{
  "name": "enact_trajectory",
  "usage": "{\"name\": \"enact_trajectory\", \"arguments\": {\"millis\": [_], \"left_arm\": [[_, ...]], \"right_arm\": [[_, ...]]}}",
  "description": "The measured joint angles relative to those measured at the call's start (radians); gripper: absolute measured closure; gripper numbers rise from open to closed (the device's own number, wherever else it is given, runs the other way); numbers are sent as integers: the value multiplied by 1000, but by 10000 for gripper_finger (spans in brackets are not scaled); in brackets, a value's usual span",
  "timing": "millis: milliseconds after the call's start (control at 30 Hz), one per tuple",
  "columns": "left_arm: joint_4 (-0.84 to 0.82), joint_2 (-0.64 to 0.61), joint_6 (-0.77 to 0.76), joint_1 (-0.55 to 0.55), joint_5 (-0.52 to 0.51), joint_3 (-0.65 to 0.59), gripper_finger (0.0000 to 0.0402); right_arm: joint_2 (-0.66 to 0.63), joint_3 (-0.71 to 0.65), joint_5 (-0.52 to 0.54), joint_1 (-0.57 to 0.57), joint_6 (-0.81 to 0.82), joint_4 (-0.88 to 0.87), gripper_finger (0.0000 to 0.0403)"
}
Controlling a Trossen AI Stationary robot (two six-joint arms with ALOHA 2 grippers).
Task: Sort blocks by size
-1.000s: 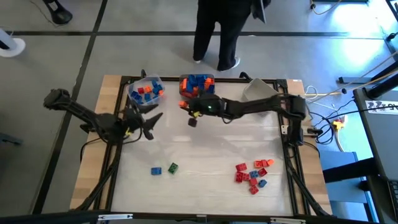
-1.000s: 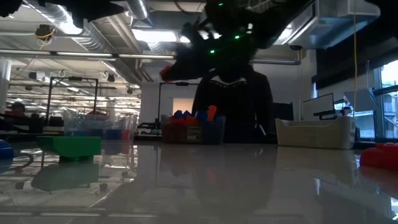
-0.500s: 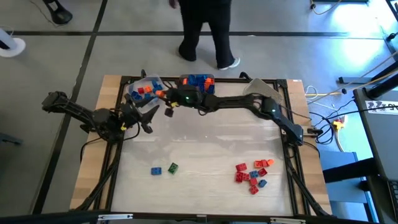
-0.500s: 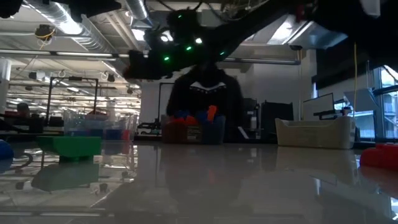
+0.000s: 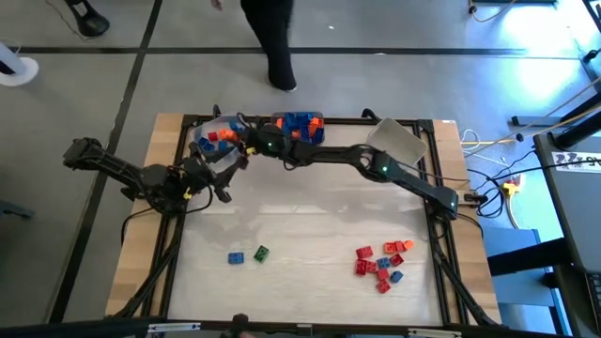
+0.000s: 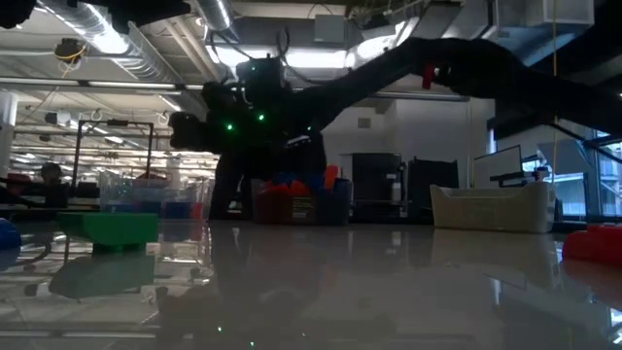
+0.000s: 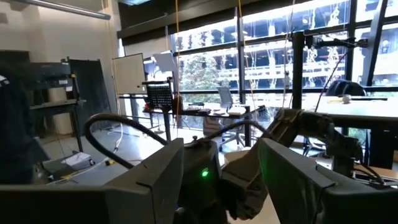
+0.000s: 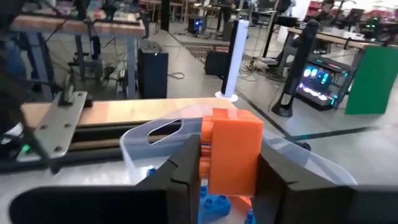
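The right end effector [image 8: 227, 163] is grasping an orange block [image 8: 234, 151] between its fingers and is reaching across the far edge of the tabletop [image 5: 310, 225] to hang over the clear bin [image 5: 218, 137] at the far left — judging by the blue and orange pieces already lying inside, that bin is taking bricks of this size. The left end effector [image 5: 228, 180] is waiting just beside that bin with its fingers spread and nothing between them. More blocks are lying in a loose cluster of red and blue [image 5: 380, 262] near the right front, well apart from a blue and green pair [image 5: 248, 255] — both groups seem unsorted as yet.
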Motion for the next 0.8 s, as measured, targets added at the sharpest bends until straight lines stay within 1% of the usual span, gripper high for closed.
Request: {"name": "enact_trajectory", "arguments": {"millis": [100,200,267,567,667,800], "left_arm": [[-6,0,0,0,0,0,205],[-11,0,0,0,0,0,205],[-12,0,0,0,0,0,205],[-12,0,4,0,0,0,205],[-12,0,4,0,0,0,205],[-12,0,2,0,0,0,205]], "right_arm": [[28,25,24,-9,13,21,306],[40,26,76,-17,15,39,300],[43,26,93,-25,15,43,293],[44,26,102,-33,19,76,266],[44,26,94,-32,28,71,248],[44,26,93,-31,47,66,213]]}}
